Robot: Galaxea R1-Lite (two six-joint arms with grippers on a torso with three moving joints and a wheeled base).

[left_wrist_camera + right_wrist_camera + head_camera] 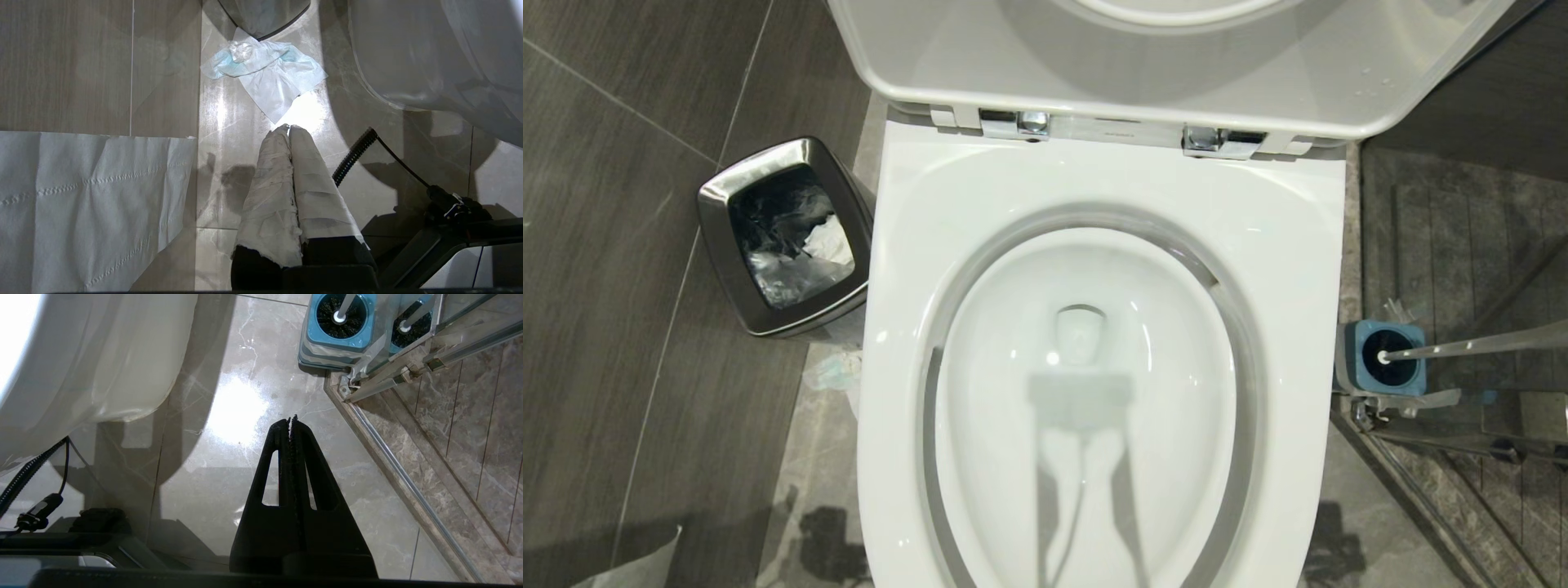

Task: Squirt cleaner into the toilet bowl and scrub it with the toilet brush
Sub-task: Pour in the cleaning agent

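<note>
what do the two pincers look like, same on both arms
No. The left pincer has two tapered fingers wrapped in white, creased paper-like tape over a black base. The right pincer is bare black, with slotted triangular fingers and toothed inner edges. A black coiled cable runs beside the left one.

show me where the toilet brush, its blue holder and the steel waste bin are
toilet brush (pixel 1474 345), head view, on the slim handle leaning out of the holder.
blue holder (pixel 1352 359), head view, on its blue rim beside the toilet.
steel waste bin (pixel 716 237), head view, on its shiny rim.

Dark wood-look floor tiles (pixel 621 327), glossy marble strip, steel waste bin (pixel 784 237)
</note>
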